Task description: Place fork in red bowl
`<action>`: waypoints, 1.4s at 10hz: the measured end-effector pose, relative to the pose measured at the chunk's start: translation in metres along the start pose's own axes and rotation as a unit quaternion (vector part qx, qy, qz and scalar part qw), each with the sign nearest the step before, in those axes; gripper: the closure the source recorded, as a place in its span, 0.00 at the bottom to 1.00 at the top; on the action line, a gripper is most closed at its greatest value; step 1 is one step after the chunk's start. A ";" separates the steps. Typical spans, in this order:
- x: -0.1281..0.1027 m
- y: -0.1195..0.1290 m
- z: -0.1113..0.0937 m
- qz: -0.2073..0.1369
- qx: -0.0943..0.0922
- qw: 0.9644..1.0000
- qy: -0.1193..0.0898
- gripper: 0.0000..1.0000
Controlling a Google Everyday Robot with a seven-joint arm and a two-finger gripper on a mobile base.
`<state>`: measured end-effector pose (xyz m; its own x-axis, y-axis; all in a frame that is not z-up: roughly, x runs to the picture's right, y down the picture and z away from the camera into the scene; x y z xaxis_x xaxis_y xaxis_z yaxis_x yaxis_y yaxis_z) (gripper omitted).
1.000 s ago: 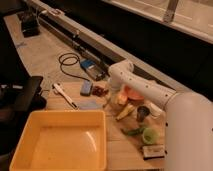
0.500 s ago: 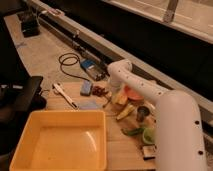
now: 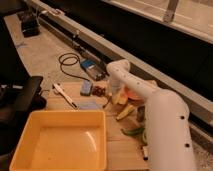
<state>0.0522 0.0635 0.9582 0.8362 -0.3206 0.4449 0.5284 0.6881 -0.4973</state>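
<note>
the step in hand looks like the reach for the fork, not the placing. the white arm bends down over the far side of the wooden table (image 3: 125, 150), and the gripper (image 3: 113, 95) hangs low among the clutter there with its jaws spread wide and nothing in them, as far as can be made out. the fork (image 3: 106, 102) seems to be the thin dark sliver lying on the table just beside the gripper, on the side toward the tub, though it is faint. the red bowl (image 3: 133, 94) sits just on the other side of the wrist, half hidden behind the arm.

the next move calls for lining the jaws across the slim handle, dropping onto it and closing, then a short carry over to the bowl.

the spot is crowded. yellow pieces (image 3: 125, 111) and a green item (image 3: 132, 131) lie near the bowl, and a small reddish object (image 3: 100, 90) and a blue block (image 3: 86, 88) lie close to the fork, so a stray nudge is likely. the big yellow tub (image 3: 65, 114) and the white-handled tool (image 3: 65, 95) stand apart, out of the way.
</note>
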 end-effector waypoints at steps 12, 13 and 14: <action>-0.007 -0.003 0.007 -0.006 -0.006 1.000 -0.017 1.00; -0.009 -0.003 0.008 -0.007 -0.004 1.000 -0.019 1.00; -0.010 -0.005 0.011 -0.007 0.003 1.000 -0.020 1.00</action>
<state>0.0396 0.0703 0.9650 0.8225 -0.3029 0.4813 0.5382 0.6881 -0.4867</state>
